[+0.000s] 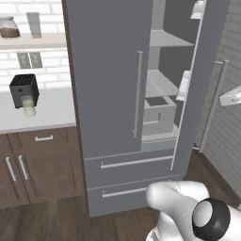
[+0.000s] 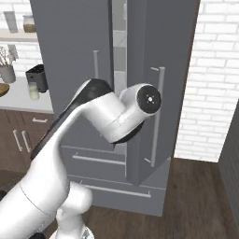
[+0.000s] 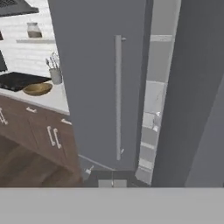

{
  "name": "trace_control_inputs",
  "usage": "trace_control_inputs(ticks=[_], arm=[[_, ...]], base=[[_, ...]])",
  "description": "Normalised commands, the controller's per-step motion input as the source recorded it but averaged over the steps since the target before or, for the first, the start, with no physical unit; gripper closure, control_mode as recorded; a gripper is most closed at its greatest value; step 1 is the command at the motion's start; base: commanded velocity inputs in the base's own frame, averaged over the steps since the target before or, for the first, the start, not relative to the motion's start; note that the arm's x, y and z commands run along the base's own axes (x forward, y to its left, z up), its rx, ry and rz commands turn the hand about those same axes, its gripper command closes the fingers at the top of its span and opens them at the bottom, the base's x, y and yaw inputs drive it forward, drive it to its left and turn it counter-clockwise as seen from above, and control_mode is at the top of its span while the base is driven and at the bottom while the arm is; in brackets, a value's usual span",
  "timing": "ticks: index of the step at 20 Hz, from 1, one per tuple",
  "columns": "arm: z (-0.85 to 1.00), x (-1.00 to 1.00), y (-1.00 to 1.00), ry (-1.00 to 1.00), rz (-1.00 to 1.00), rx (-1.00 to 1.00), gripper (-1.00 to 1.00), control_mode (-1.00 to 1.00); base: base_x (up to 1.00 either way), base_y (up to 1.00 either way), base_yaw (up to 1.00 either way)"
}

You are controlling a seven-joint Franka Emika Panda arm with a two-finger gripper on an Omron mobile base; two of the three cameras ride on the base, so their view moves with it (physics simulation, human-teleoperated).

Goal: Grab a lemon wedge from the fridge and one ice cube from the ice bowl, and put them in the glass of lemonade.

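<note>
In the left base view the fridge point(image 1: 113, 94) stands with its right door point(image 1: 200, 80) swung open and its left door shut. Grey shelves and a grey bin point(image 1: 157, 115) show inside; no lemon wedge can be made out there. Left of the fridge, on the bench point(image 1: 52, 110), the glass of lemonade point(image 1: 29, 106) stands just in front of a black toaster point(image 1: 23, 88). The arm's white shoulder point(image 1: 183, 207) rises below the fridge drawers.

In the right base view the arm point(image 2: 112, 114) bends up in front of the fridge, its elbow level with the door handles, forearm reaching toward the gap between the doors. The glass point(image 2: 33, 91) sits well left of the fridge, with the ice bowl's rim point(image 2: 3, 88) at the picture's left edge.

In the hand view the gripper point(image 3: 112, 183) points at the fridge's lower front, its jaws pressed together and holding nothing. The opening lies up and to the right of the left door's handle point(image 3: 118, 98). The ice bowl point(image 3: 37, 89) rests on the bench left of the fridge, beside a utensil cup point(image 3: 56, 75). My judgement: the next reach must go through the opening, wedge still to be found.
</note>
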Motion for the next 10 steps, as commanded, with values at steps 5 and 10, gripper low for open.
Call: trace_control_inputs(ticks=[5,10], arm=[[0.07,0.02,1.0,0.08,-0.17,-0.39,1.0,-1.0],[0.13,0.25,0.97,0.2,-0.15,-0.39,-1.0,-1.0]], base=[[0.0,0.0,0.0],[0.0,0.0,0.0]])
